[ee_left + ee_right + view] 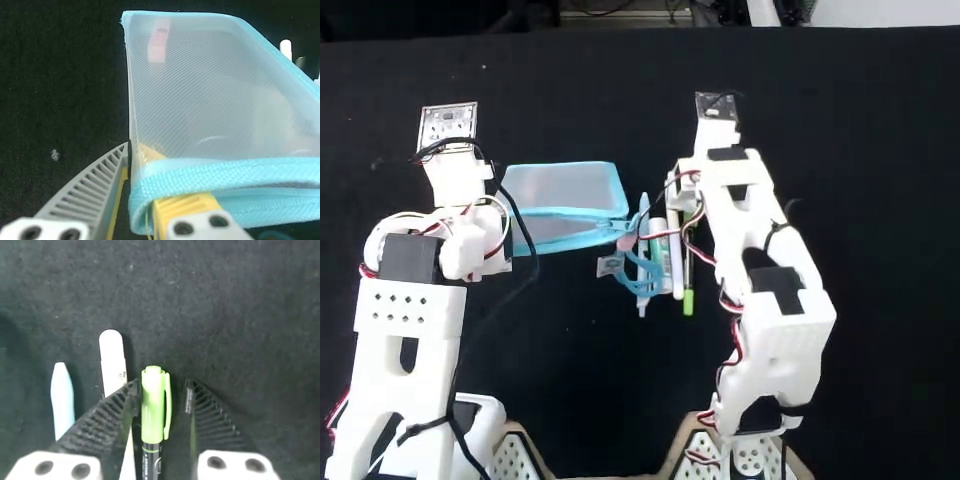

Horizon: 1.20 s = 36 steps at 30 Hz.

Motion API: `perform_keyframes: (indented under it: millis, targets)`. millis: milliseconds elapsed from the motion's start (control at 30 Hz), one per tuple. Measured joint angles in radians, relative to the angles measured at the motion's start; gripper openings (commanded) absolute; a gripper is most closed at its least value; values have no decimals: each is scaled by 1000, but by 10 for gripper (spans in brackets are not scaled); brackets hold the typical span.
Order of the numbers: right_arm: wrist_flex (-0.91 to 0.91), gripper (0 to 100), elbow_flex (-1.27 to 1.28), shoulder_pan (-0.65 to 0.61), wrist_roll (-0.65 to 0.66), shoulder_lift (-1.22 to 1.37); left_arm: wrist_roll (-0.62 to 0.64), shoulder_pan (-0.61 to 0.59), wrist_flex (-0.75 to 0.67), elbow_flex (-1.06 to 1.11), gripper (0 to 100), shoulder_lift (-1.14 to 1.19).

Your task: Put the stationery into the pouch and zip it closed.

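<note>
A translucent pouch with cyan edging is held up above the table, left of the middle, mouth toward the stationery. My left gripper is shut on its left edge. In the left wrist view the fingers pinch the cyan band of the pouch. Right of the pouch lie a light blue pen, a white pen and a green marker. My right gripper hangs over them. It stands open, one finger on each side of the green marker, with the white pen and blue pen beside it.
A pink zipper pull sits at the pouch's right corner. A small item with blue loops lies among the pens. Black cloth covers the table. The arm bases stand at the near edge.
</note>
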Motion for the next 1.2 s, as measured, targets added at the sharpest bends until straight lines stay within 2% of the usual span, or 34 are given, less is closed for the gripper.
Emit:
perform_keyframes:
  millis: [167, 467, 700, 967, 1200]
  targets:
    - [32, 6, -18, 28, 0, 5, 0, 0, 0, 0, 30, 0]
    - [58, 10, -18, 37, 8, 5, 0, 0, 0, 0, 30, 0]
    - [127, 11, -15, 37, 120, -72, 0, 0, 0, 0, 30, 0]
    - [44, 12, 100, -17, 287, -126, 0, 0, 0, 0, 30, 0]
    - [20, 13, 106, 5, 301, -126, 0, 0, 0, 0, 30, 0]
